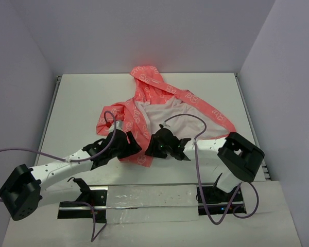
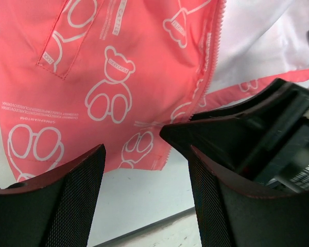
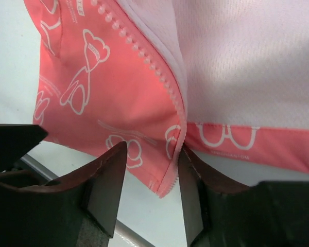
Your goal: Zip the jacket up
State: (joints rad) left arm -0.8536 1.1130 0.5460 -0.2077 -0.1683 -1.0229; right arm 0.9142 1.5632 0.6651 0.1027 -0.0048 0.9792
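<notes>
Jacket (image 1: 162, 103), spread unzipped on worktop (image 1: 82, 103), hem toward arms. Found zipper edge (image 3: 157, 85) running straight away from right gripper (image 3: 152, 172), bottom end between half-open jaws, not pinched. Noted left gripper (image 2: 144, 154) alongside, jaws wide, empty.

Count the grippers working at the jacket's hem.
2. The left gripper is at the jacket's bottom hem, over the printed side; the right gripper straddles the zipper's lower end beside it. Neither is hidden.
</notes>
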